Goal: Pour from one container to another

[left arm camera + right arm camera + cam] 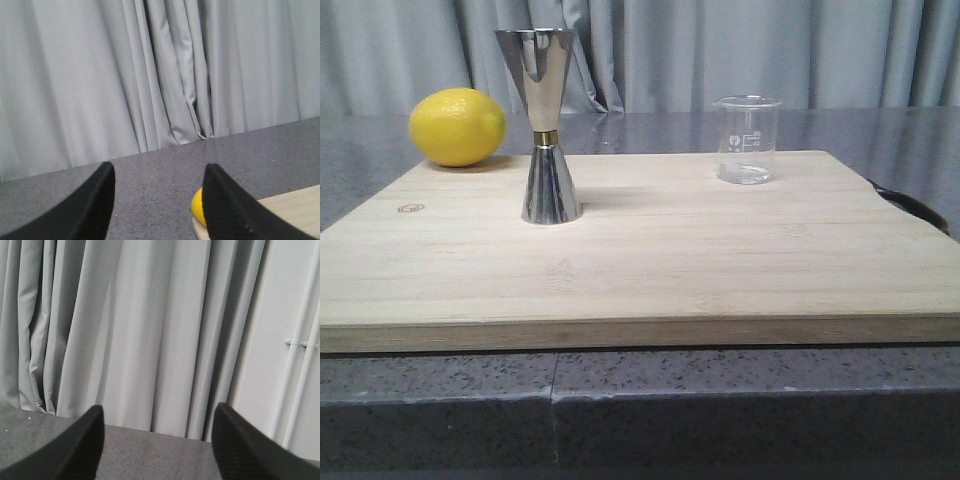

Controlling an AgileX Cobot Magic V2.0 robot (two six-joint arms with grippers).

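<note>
Glassware and steel share a pale wooden cutting board [650, 260] that lies on a speckled grey countertop [740, 385]. Seen from the front, the steel jigger [544, 125] stands upright at about ten o'clock on the board, its wide cup up, a thin gold band at its waist. The glass beaker [747, 139] stands upright at about two o'clock, well apart from the jigger, with white printed marks on its wall; whether any liquid sits in it is hard to tell, though its base looks clear. A yellow lemon [457, 126] rests at the board's far left corner, beside the jigger but not touching it. A dark curved object [912, 207] peeks out past the board's right edge at about three o'clock; too little shows to name it. Grey curtains [720, 50] hang behind.

Neither arm appears in the front view. The left gripper [159, 200] has its black fingers [92, 205] spread wide with nothing between them, the lemon visible just beyond one finger. The right gripper [157, 445] is likewise spread and empty, facing the curtain.
</note>
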